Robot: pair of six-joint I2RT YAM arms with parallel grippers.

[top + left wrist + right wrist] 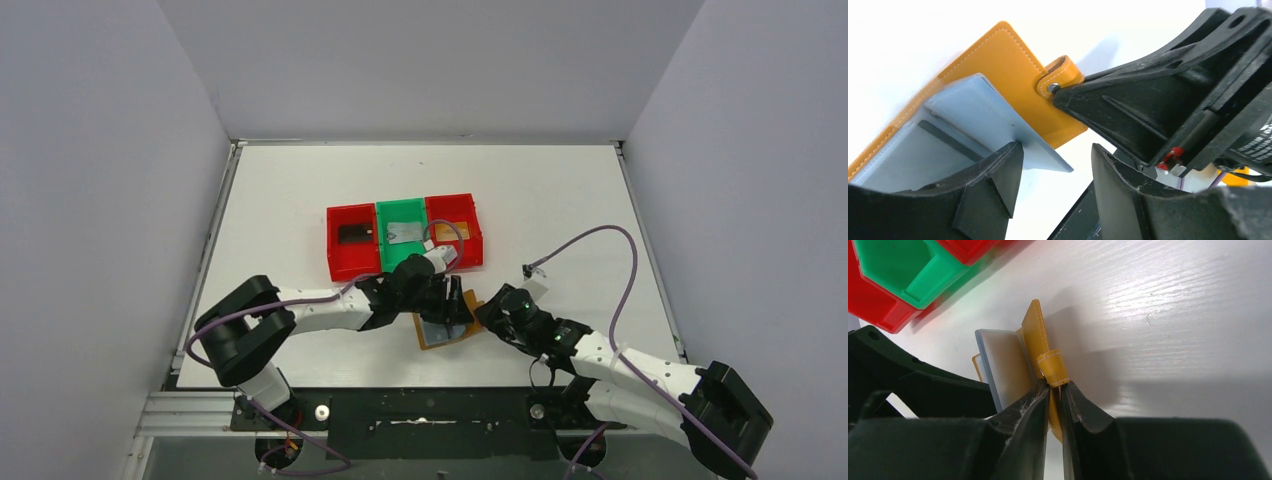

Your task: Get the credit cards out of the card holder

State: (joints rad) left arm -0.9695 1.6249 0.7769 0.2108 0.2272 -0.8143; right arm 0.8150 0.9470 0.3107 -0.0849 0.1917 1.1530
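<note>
The tan card holder (447,326) lies open on the table in front of the bins, its pale blue sleeves (965,120) fanned up. My right gripper (1054,390) is shut on the holder's snap tab (1053,367). My left gripper (1055,170) is open beside the sleeves; its left finger (995,175) rests against the outer sleeve, and only that sleeve's corner reaches into the gap. Three credit cards lie in the bins: a black card (355,234), a silver-grey card (404,232) and an orange-brown card (449,231).
A row of bins stands behind the holder: a red bin (337,258), a green bin (400,258) and another red bin (474,238). The green bin (898,265) shows again at the right wrist view's top left. A purple cable (600,235) loops over the right arm.
</note>
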